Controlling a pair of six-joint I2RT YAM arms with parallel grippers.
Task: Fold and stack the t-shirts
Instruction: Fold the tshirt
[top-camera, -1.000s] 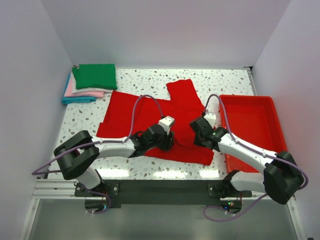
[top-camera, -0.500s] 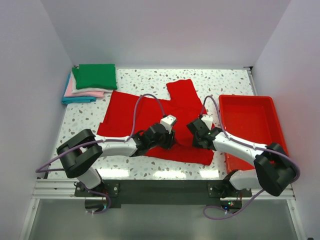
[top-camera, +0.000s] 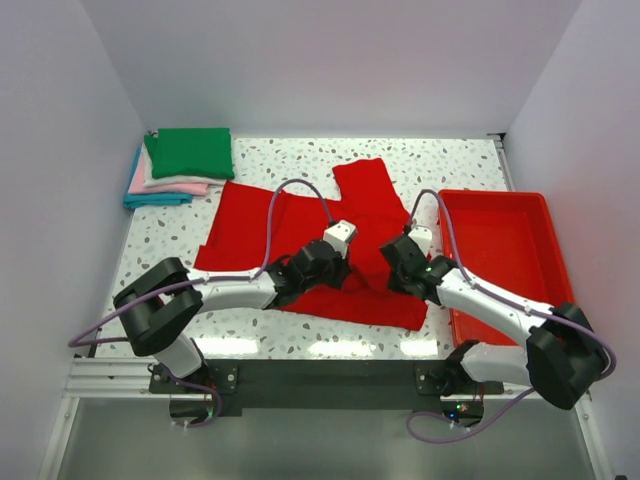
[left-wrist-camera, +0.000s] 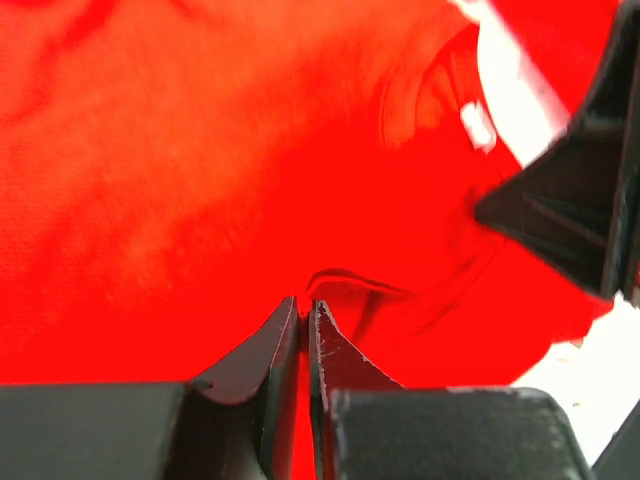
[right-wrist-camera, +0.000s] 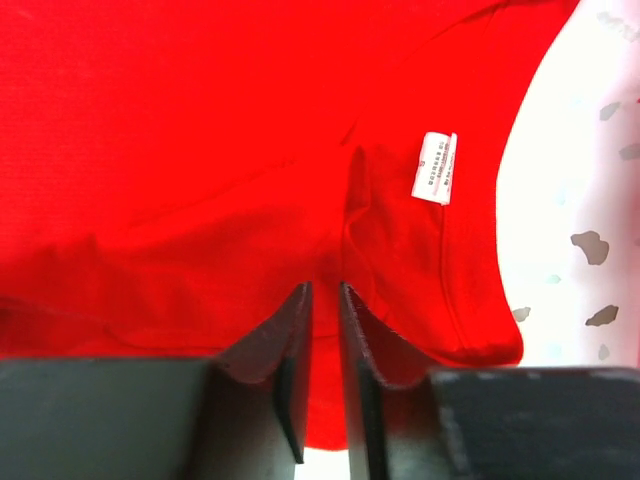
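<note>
A bright red t-shirt (top-camera: 290, 225) lies spread over the middle of the table. It fills the left wrist view (left-wrist-camera: 200, 150) and the right wrist view (right-wrist-camera: 200, 130). My left gripper (top-camera: 334, 270) is shut on a fold of the red shirt near its front edge, pinched between the tips (left-wrist-camera: 303, 305). My right gripper (top-camera: 392, 265) is slightly open over the shirt close beside it, with nothing between the jaws (right-wrist-camera: 325, 292) next to the white label (right-wrist-camera: 435, 167). A stack of folded shirts sits at the back left, green (top-camera: 190, 152) on top, pink (top-camera: 178, 186) and blue (top-camera: 155, 199) below.
A rigid red tray (top-camera: 495, 197) stands at the right of the table, close to the right arm. White walls close in the table on the left, back and right. The right gripper's black body (left-wrist-camera: 575, 210) shows at the right of the left wrist view.
My left gripper has moved slightly back from the near edge and to the right, now pinching the red cloth. My right gripper has shifted only slightly.
</note>
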